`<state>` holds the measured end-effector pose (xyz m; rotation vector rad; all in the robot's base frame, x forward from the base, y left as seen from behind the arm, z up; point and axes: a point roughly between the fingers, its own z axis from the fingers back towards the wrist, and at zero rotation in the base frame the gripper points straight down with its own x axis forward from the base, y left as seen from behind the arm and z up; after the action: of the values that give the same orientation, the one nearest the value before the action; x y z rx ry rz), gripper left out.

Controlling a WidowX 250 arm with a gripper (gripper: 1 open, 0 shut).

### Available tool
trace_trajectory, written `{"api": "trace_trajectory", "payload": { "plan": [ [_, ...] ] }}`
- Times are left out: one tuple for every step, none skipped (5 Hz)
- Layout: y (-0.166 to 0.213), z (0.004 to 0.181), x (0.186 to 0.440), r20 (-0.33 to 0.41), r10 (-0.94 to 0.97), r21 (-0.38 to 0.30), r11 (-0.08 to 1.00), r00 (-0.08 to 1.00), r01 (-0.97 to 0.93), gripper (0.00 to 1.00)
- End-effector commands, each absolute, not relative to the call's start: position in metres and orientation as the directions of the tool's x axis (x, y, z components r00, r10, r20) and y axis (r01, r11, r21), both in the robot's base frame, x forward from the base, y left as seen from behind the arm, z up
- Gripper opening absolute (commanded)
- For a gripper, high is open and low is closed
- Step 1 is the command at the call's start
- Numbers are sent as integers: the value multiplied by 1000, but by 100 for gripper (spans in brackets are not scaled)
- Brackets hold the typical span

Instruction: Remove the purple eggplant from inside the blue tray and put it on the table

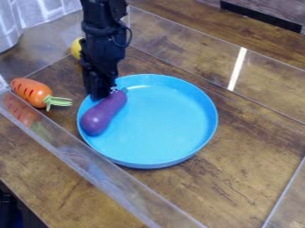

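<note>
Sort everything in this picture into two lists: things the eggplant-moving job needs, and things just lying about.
Part of the job:
- purple eggplant, lying in the tray
- blue tray
- table, where the eggplant goes
- hand, down at the eggplant's upper end

Just lying about:
- orange carrot, on the table left of the tray

One camera looked down obliquely from nearby; the tray (179,134) sat mid-frame, the arm (102,36) at upper left.

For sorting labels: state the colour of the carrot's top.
Green; the carrot body is orange. Seen in the camera view.
</note>
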<state>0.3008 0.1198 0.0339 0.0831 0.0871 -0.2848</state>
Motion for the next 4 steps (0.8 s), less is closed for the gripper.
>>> {"api": "trace_trajectory", "payload": {
  "plan": [
    [128, 53, 309, -71, -307, 114, 943, 949, 313, 0],
    [133, 59, 313, -69, -312, 127, 939, 948, 319, 0],
    [138, 64, 323, -63, -323, 142, 934, 944, 329, 0],
    [142, 66, 336, -58, -330, 151, 930, 942, 336, 0]
  ]
}}
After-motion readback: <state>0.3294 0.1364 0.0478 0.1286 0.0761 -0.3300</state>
